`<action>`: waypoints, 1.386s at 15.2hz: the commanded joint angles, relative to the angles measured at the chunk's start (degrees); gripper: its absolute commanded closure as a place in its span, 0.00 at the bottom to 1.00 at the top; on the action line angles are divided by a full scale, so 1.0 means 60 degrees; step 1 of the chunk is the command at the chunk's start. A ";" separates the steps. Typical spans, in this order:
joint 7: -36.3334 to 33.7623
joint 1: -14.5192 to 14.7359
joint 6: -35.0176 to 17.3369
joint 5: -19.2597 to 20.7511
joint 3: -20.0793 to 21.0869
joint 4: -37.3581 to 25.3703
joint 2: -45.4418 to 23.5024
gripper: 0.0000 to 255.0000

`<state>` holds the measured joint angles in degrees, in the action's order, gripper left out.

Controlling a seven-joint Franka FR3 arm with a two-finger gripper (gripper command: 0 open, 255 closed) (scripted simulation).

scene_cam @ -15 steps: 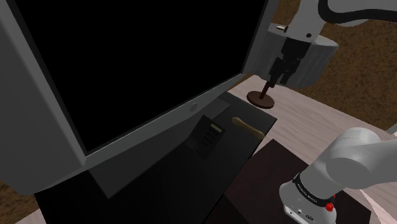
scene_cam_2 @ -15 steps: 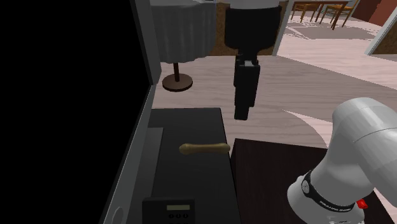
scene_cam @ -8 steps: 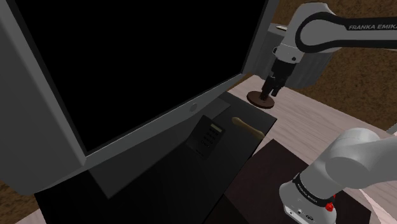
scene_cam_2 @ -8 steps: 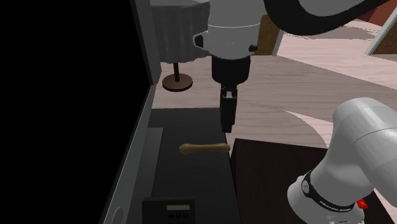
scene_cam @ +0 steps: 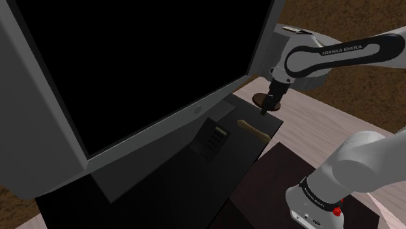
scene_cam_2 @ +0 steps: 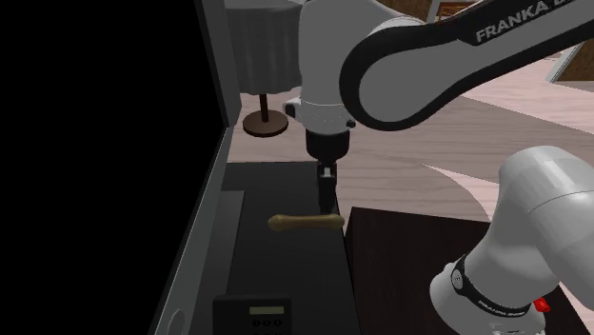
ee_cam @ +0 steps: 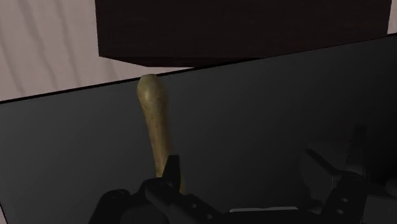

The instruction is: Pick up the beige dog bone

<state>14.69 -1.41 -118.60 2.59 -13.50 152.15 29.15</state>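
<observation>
My claw (scene_cam_2: 327,194) has descended since a second ago and now hangs open, gripping nothing, just above the bone (scene_cam_2: 305,222), which lies flat on the black top (scene_cam_2: 278,188) near its edge.

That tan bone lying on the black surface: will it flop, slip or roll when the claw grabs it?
Probably stiff: the bone lies straight, with no sag. Its rounded shaft may let it roll on the smooth black top if nudged. It looks slim, so likely light for the open gripper.
</observation>
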 commanded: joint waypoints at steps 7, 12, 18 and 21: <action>0.1973 0.0142 -0.2815 -0.0398 -0.1118 0.0037 -0.2881 0.00; 0.3764 0.0321 -0.4288 -0.1717 -0.1519 -0.0469 -0.5099 0.00; 0.4715 0.0203 -0.5073 -0.2752 -0.1302 -0.0687 -0.6266 0.00; 0.5148 0.0098 -0.5497 -0.3324 -0.1082 -0.0757 -0.6832 0.00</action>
<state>44.71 -0.67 -150.67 -16.04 -20.52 147.79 -10.61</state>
